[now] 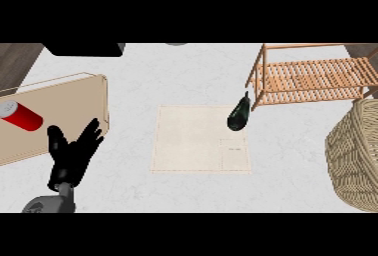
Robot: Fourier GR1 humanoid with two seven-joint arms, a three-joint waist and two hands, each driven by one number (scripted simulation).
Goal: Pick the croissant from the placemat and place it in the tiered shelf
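Step in hand: the pick has not started. The placemat (193, 142) lies flat mid-counter. The only thing on it is a dark elongated item (238, 113) standing at its far right corner, just beside the near left leg of the tiered shelf (314, 75). It looks near-black, not pastry-coloured, so I cannot tell if it is the croissant; no other candidate shows. Nothing lies on the shelf slats that show.

The left robot hand (71, 152) sits at lower left with fingers straight and spread, pointing up. It is open, holds nothing and rests just beside the tan tray (70, 92) that carries a red can (22, 118). The right robot hand is out of view, with no forearm on that side.

A wicker basket (354, 155) sits at the right edge, in front of the shelf. The counter (184, 70) is white and speckled.

Judgement: progress is near zero. The next move calls for a reach to the mat's far right corner, likely with the right arm since the item is on that side. The fingers then need to close round the item, lift it, and carry it the short way over the shelf's front rail. Risk: knocking the shelf leg or the basket on the way in.
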